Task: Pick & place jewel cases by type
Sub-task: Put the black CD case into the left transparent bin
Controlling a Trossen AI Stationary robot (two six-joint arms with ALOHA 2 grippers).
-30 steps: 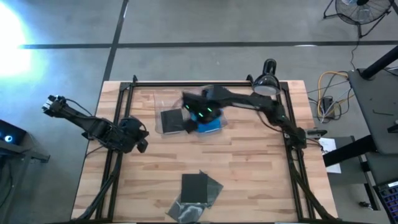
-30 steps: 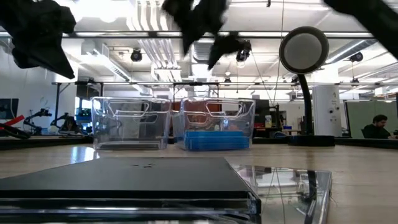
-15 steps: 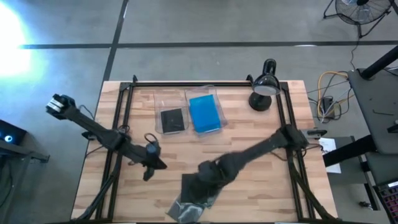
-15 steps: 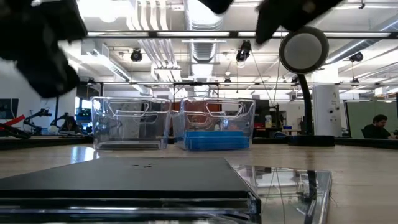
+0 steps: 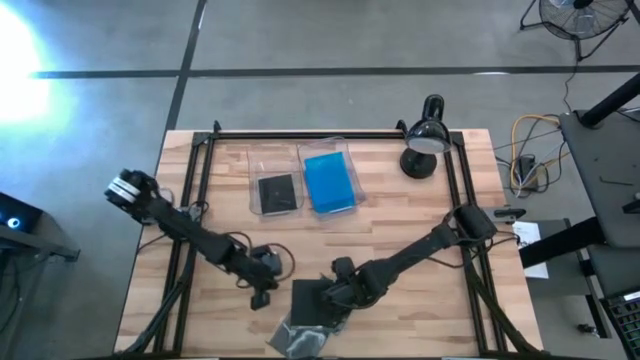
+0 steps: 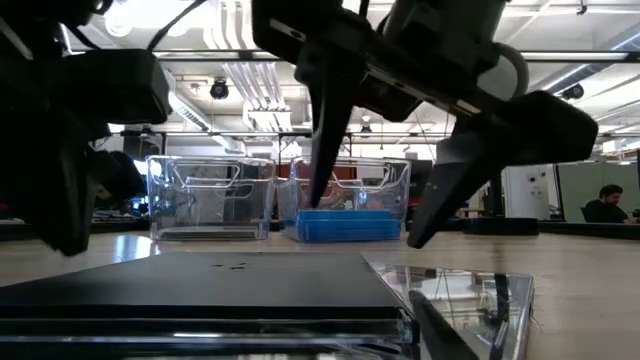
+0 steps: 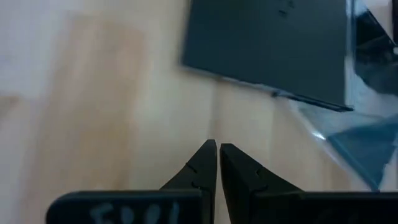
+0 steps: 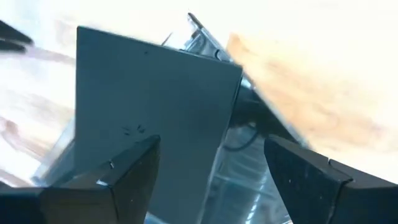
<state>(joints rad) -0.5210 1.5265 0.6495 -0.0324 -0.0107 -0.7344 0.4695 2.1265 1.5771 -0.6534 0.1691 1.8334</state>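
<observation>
The right end effector (image 5: pixel 340 290) is hovering spread wide over a dark case (image 5: pixel 312 301) lying on the tabletop (image 5: pixel 420 225). The left end effector (image 5: pixel 262 293) is waiting just beside it, fingers pressed together.

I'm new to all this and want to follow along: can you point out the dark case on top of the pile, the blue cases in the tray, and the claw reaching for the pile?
Dark jewel case (image 5: pixel 312 299), high view, its flat top.
Blue jewel cases (image 5: pixel 329 183), high view, top of the stack.
Right gripper (image 8: pixel 211 163), right wrist view, gap between its open fingers.

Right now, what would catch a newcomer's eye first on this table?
Both arms crowd the near edge: the open right gripper straddles the dark jewel case atop a loose pile, the left gripper shut beside it. Farther back, the blue jewel cases fill one clear tray.
</observation>
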